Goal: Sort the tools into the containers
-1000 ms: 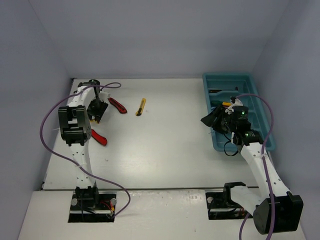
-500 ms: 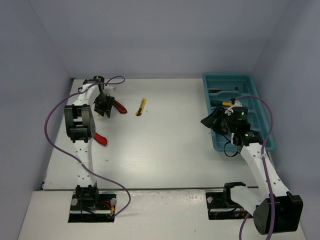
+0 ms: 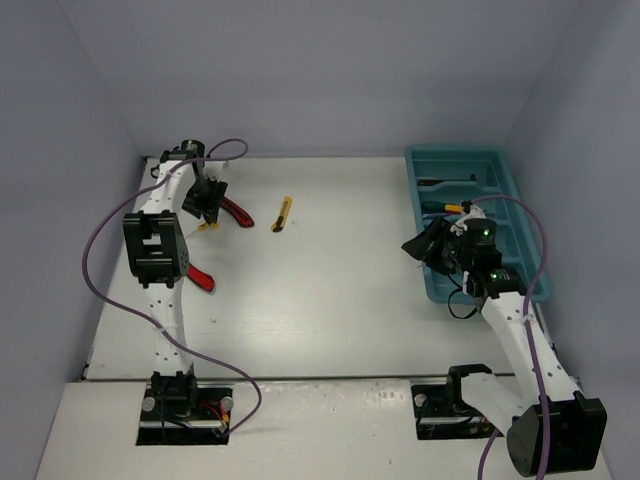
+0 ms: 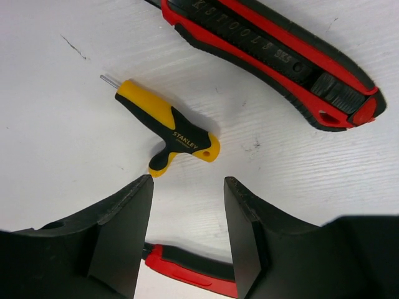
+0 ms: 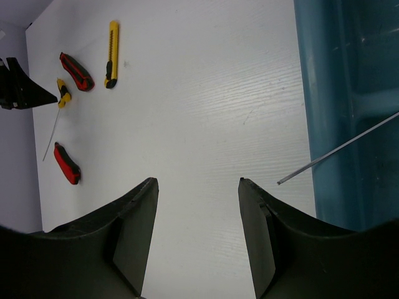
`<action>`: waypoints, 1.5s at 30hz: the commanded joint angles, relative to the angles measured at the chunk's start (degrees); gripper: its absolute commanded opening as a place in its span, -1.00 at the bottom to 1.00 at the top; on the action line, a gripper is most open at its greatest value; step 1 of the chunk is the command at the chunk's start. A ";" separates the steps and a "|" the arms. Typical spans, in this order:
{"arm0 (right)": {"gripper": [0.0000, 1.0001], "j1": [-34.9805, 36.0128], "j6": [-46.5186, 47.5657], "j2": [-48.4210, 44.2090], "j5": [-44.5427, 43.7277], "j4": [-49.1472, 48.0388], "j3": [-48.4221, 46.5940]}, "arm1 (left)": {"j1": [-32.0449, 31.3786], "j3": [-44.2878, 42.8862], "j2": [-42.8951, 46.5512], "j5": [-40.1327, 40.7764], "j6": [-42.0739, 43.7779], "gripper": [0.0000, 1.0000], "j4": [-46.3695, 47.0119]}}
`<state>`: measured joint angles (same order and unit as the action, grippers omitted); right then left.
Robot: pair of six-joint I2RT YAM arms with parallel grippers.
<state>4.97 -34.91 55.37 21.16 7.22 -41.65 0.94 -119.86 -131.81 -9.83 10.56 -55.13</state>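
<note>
Fingers [image 4: 124,230] of the left gripper [image 4: 187,187] stand apart, empty, with the yellow T-handle driver [image 4: 171,128] just beyond at twelve o'clock. Those of the right gripper [image 5: 198,184] gape empty too; teal tray [image 5: 349,93] at three o'clock, thin rod [image 5: 336,152] crossing its wall.

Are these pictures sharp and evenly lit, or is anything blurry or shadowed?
Top view: soft, even light, faint shadows, but tools in the tray are too small to make out. Left wrist view: crisp, the lettering on the yellow-handled tool is readable. Right wrist view: table grain sharp, the fingers dark shapes.
</note>
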 commanded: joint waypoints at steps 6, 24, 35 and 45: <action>0.03 0.27 -1.15 -1.15 1.84 -1.39 0.08 | 1.02 3.02 1.01 0.95 6.61 -0.08 -0.56; 0.03 0.30 -1.17 -1.76 2.13 0.07 -0.01 | 2.09 -1.64 -3.48 -2.79 7.41 -0.09 -0.20; 0.03 0.30 -1.68 -1.79 1.81 0.25 0.22 | 0.17 -1.90 1.85 3.32 9.95 -0.07 -0.18; 0.03 0.30 -2.53 -2.22 1.78 0.25 0.26 | -2.42 -1.82 2.69 6.06 11.42 0.00 0.95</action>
<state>4.97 -36.53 54.39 21.98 8.91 -41.17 0.44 -119.92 -134.45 -5.24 20.12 -55.07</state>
